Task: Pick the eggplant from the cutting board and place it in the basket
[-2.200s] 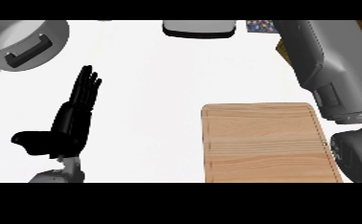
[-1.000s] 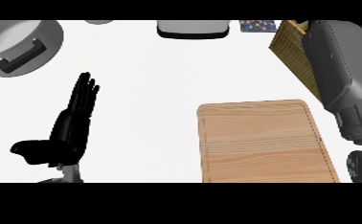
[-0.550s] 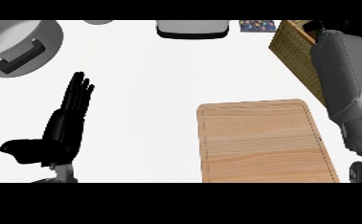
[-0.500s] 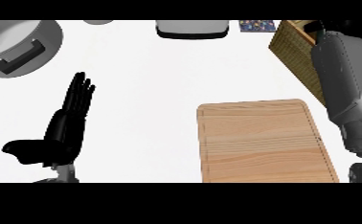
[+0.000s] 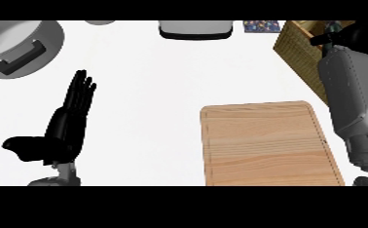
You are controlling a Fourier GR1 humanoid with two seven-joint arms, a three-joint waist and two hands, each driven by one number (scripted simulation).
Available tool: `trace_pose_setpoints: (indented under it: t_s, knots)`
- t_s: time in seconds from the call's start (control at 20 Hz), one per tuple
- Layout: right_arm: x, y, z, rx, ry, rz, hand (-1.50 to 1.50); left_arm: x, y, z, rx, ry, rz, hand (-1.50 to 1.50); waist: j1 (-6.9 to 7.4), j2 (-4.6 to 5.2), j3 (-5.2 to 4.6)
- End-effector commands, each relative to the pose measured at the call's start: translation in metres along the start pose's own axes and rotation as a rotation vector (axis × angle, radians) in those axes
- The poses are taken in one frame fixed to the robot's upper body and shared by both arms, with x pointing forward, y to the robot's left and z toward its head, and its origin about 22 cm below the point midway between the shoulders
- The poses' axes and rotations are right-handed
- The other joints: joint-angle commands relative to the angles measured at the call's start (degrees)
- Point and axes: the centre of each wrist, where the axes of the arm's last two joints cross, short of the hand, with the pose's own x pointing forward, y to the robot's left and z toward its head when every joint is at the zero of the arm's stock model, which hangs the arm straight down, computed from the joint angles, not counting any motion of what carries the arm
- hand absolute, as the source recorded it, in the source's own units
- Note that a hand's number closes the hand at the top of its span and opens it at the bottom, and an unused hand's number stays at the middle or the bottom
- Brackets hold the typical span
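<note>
The counter is seen from one head view, steeply downward, with the left hand (image 5: 66, 124) at lower left; no second view is given.

A white counter (image 5: 165, 85) fills the scene. At its top left sits a round grey lid or pan (image 5: 25, 47) with a dark handle slot. A grey, dark-edged rectangular object (image 5: 195, 28), possibly an appliance, lies at the top centre. Just right of it is a small blue patterned item (image 5: 262, 26).
</note>
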Motion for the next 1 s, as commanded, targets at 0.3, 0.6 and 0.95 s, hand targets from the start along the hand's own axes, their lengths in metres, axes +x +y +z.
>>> trace_pose_setpoints:
  t_s: [0.3,0.6,0.95]
  knots:
    - [-0.01,-0.005,0.003,-0.136,-0.048,-0.177,-1.5,0.001,-0.021,0.003,-0.005,-0.003,-0.01,0.0,-0.08,0.05,0.06]
    - [0.019,-0.047,-0.005,-0.322,-0.053,-0.191,-1.5,0.006,0.009,0.0,-0.004,0.001,-0.002,0.0,0.02,-0.08,0.0]
    - [-0.003,-0.076,-0.003,-0.401,0.046,-0.197,-1.5,-0.009,0.002,0.02,0.011,0.013,-0.006,0.0,-0.95,-0.53,-0.01]
